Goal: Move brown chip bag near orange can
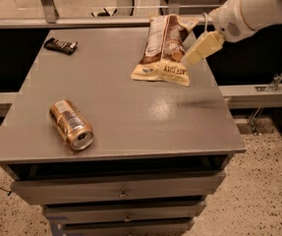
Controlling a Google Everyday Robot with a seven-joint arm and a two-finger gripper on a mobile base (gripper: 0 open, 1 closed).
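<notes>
Grey cabinet top: dark candy bar far left of the gripper, and the orange can, coppery with a silver label band, lying on its side well left and nearer the front. Brown chip bag, crinkly brown and cream-yellow, lies flat just left of the gripper, which hangs at its right edge; clenched or released, cannot tell.

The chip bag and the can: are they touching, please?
Apart: the camera view shows bare table between bag and can; the gripper hangs at the bag's right edge.
</notes>
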